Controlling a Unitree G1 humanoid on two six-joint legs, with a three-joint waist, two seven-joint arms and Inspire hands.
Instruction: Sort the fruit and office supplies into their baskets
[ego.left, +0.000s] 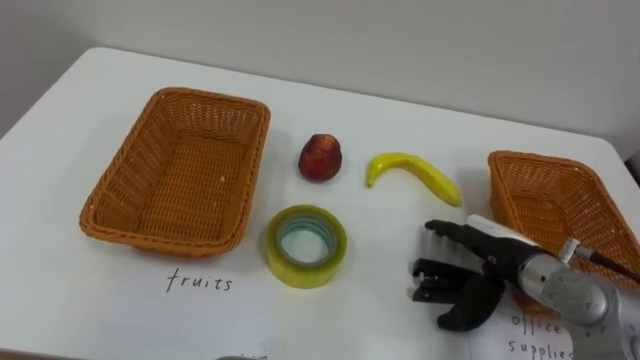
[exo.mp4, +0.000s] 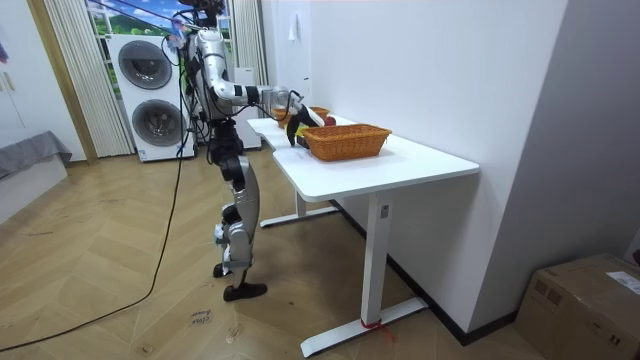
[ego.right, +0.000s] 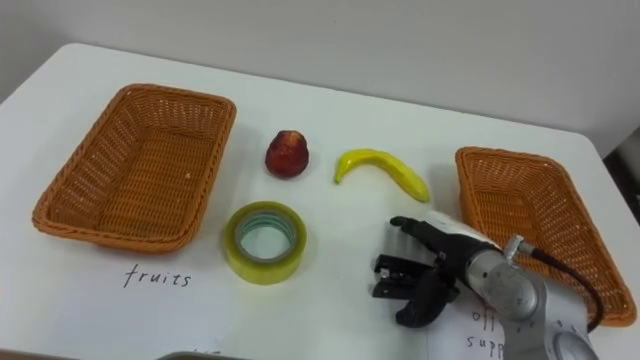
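Observation:
An empty wicker basket (ego.left: 110, 205) stands at the left above the handwritten word "fruits". A second wicker basket (ego.left: 590, 190) stands at the right, beside a note reading "office supplies". Between them lie a red fruit (ego.left: 320, 157), a yellow banana (ego.left: 412, 172) and a yellow roll of tape (ego.left: 306, 245). My right hand (ego.left: 490, 270) hovers low over the table just left of the right basket and below the banana, open and holding nothing, its fingers loosely bent and pointing left. A grey sliver of my left hand (ego.left: 240, 357) shows at the bottom edge.
The white table (ego.left: 90, 290) has its far edge against a pale wall. In the room view I stand at the table's long side, with washing machines (exo.mp4: 155, 85) behind me and a cardboard box (exo.mp4: 590, 305) on the floor at the room view's right.

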